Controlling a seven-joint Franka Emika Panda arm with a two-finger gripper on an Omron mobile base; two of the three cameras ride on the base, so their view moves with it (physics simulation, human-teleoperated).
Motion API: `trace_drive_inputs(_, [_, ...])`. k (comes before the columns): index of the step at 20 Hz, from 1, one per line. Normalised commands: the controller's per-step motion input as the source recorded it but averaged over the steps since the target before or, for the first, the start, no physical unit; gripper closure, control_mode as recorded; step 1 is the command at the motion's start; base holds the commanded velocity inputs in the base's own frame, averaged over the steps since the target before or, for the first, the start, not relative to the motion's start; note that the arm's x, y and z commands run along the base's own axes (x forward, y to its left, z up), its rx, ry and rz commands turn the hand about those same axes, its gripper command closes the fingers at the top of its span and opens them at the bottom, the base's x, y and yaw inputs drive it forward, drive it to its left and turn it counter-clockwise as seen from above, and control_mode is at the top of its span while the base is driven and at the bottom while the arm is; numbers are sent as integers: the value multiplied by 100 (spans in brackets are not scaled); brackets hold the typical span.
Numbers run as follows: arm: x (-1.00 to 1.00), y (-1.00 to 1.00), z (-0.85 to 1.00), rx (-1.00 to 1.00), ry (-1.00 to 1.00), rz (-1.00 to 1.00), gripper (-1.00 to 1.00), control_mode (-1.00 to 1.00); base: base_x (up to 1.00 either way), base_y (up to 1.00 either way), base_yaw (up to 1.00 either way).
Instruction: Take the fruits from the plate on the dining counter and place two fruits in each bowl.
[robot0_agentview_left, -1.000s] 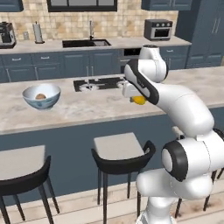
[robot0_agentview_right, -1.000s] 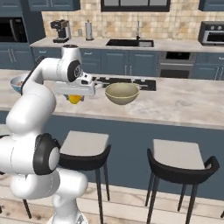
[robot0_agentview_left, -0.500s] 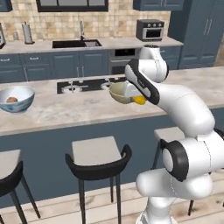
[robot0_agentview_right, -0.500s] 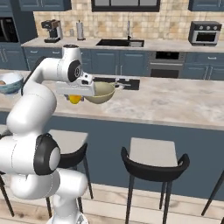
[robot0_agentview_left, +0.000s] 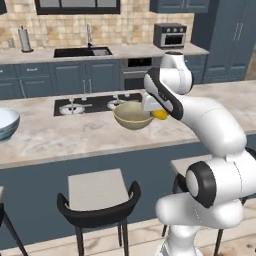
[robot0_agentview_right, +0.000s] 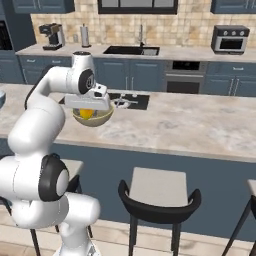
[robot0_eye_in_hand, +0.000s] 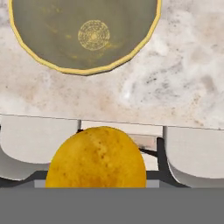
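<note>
Jaws grip the lemon (robot0_eye_in_hand: 96, 157) above the marble dining counter (robot0_agentview_left: 60, 135), near the olive bowl (robot0_agentview_left: 132, 116).

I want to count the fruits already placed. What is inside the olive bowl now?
The olive bowl looks empty in the hand view: only its patterned bottom shows, though its far side is cut off. The gripper holds the yellow fruit short of the rim.

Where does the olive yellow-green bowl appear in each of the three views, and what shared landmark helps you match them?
Left base view: olive bowl sits centre, just left of the gripper.
Right base view: olive bowl is upper left, partly behind the gripper.
Hand view: olive bowl fills the top, empty.
Shared landmark: the yellow fruit beside it.
</note>
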Motion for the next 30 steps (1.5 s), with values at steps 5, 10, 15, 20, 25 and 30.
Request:
trace_drive_inputs(5, [0, 0, 0, 0, 0, 0, 100, 100, 54, 0, 7])
trace_drive_inputs(10, [14, 0, 0, 0, 0, 0, 100, -100, 41, 0, 1])
trace_drive_inputs(15, [98, 25, -3, 0, 4, 1, 100, -100, 0, 0, 0])
trace_drive_inputs(20, [89, 27, -29, 0, 5, 0, 100, -100, 0, 0, 0])
trace_drive_inputs(25, [34, 14, -58, 0, 1, 1, 100, -100, 0, 0, 0])
trace_drive_inputs(30, [9, 13, -48, 0, 4, 0, 100, -100, 0, 0, 0])
